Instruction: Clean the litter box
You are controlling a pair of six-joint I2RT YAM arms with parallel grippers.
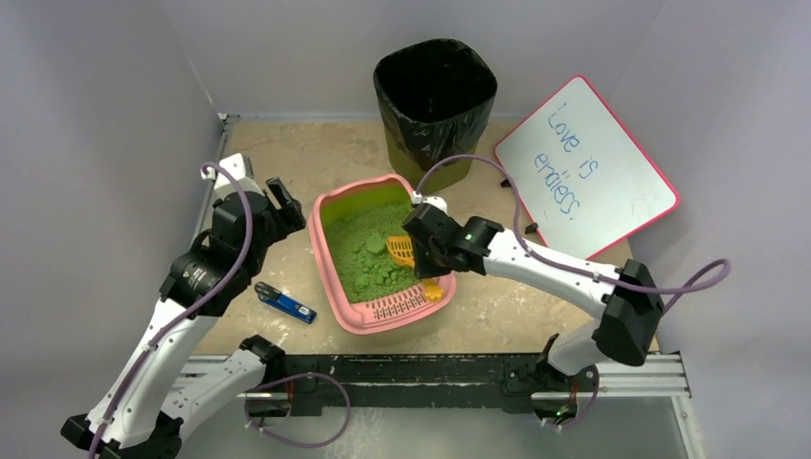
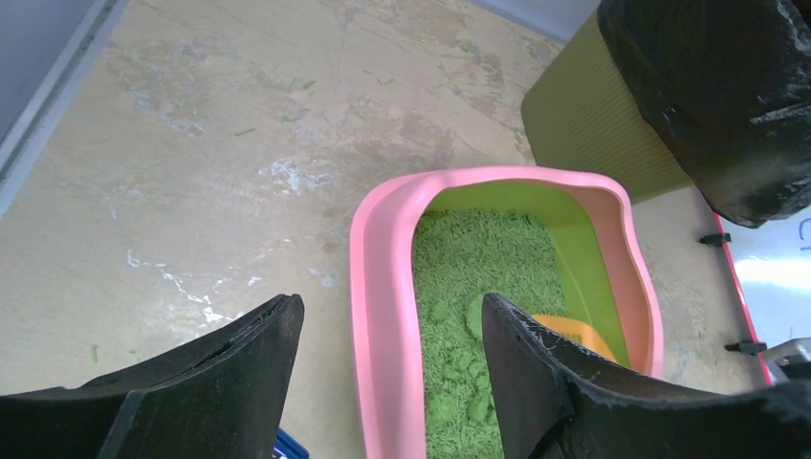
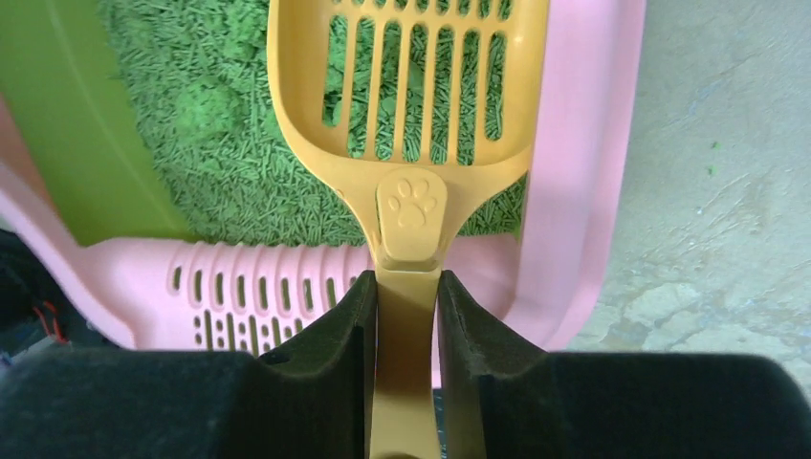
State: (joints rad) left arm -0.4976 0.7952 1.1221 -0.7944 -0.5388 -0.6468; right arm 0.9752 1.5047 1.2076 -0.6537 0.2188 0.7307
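- Right gripper [image 3: 405, 287]: jaws narrow, clamped on the handle of the orange scoop [image 3: 411, 206]. I see both pads pressed to the handle just below the paw emblem.
- The slotted scoop head reaches out over the green litter [image 3: 201, 124]; I cannot tell whether it touches it.
- Right arm pose in the top view: base at 5 o'clock of the table, elbow raised at the 4 o'clock side. The forearm runs toward 10 o'clock and the right gripper [image 1: 427, 256] sits over the box's 3 o'clock wall, with the scoop [image 1: 400, 251] inside.
- Left gripper [image 2: 390, 304]: jaws wide, holding nothing. In my wrist view the pink rim shows between the two fingers [image 2: 239, 373].
- Left arm pose: base at 7 o'clock, forearm rising toward 1 o'clock. The left gripper [image 1: 284, 203] is just beside the box's 10 o'clock corner; I cannot tell contact.
- Litter box [image 1: 328, 263]: mid-table, flat, grate lip at its 5 o'clock end, litter heaped in the middle.
- Olive bin [image 1: 435, 96] with a black bag stands at 12 o'clock of the box, near it.
- Whiteboard [image 1: 583, 163] leans at 2 o'clock.
- Small blue object [image 1: 285, 304] lies on the table [image 1: 287, 143] at 8 o'clock of the box, apart from it.
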